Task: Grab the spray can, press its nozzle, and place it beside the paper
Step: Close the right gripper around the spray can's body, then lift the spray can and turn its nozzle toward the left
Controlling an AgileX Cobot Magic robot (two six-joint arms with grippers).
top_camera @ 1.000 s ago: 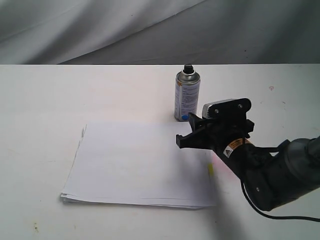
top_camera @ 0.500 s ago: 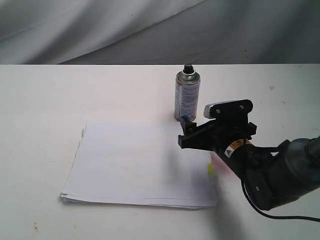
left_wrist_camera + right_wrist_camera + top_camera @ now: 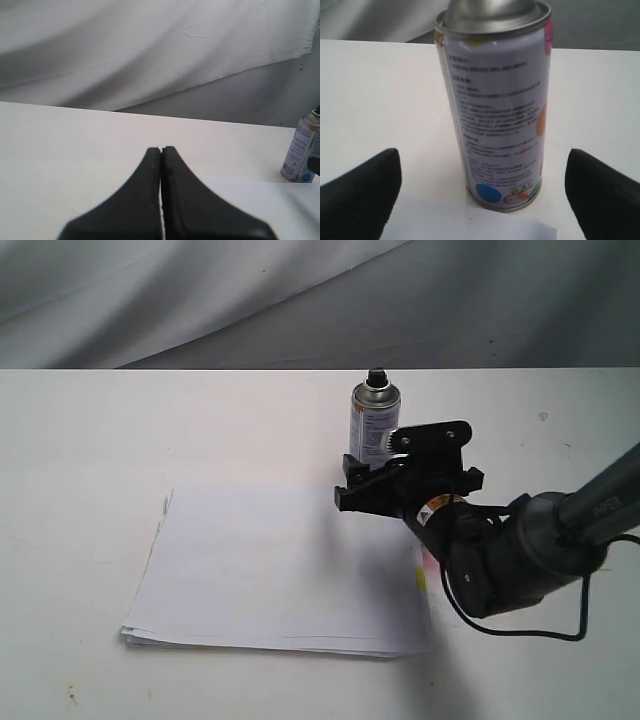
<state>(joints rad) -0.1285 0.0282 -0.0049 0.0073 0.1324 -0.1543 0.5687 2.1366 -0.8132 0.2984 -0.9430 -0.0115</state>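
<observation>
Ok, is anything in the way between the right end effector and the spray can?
Nothing visible. The open right end effector points straight at the upright spray can, with only bare table and the edge of the paper between them.

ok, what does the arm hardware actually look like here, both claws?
The matte black plastic right claw has two blunt wedge fingers and a flat black bracket with small screws above. Behind it: a small yellow warning sticker, a rounded dark grey wrist housing, and a thin black cable looping underneath. The left claw is the same matte black, with two tapering fingers.
</observation>
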